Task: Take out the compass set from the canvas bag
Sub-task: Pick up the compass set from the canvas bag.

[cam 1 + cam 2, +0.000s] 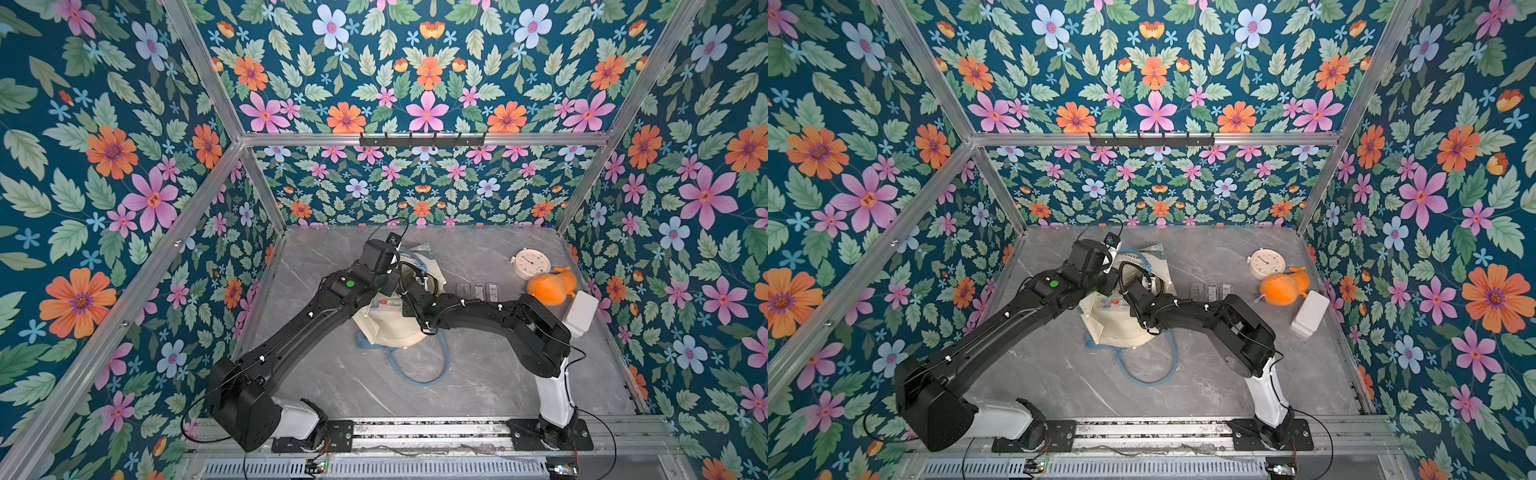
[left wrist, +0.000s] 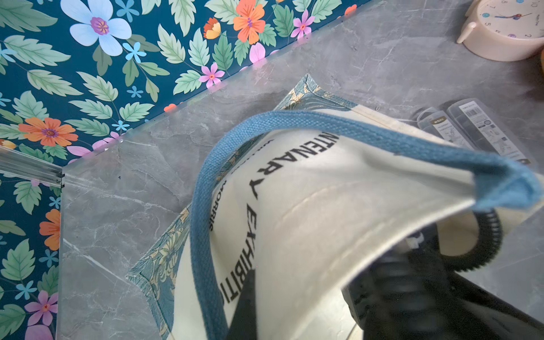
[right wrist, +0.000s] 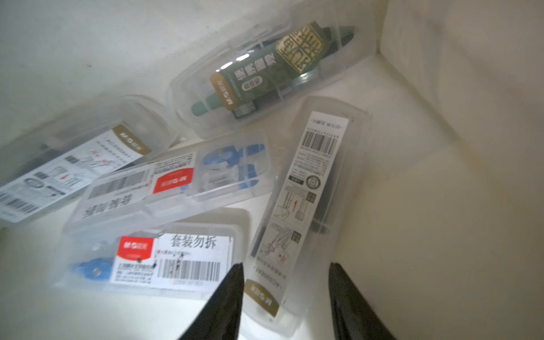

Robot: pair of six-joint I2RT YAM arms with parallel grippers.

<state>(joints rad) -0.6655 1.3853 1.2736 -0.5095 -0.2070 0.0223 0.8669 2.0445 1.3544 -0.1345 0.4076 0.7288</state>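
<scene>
A compass set [image 3: 312,182] in a long clear case is seen inside the canvas bag [image 1: 386,328], near an inner corner, with four other clear cases [image 3: 176,182] beside it. Its near end is straddled by the right gripper [image 3: 286,265], whose jaws are held apart. The bag is laid on its side on the grey marble table [image 1: 478,374]. Its mouth is held lifted by the left gripper [image 2: 245,282], which is closed on the bag at a blue strap [image 2: 203,206]. Just beside the bag, three more cases [image 1: 478,291] are laid in a row. Farther from the bag, a cream clock [image 1: 532,262], an orange plush toy [image 1: 552,286] and a white box [image 1: 581,316] are found.
</scene>
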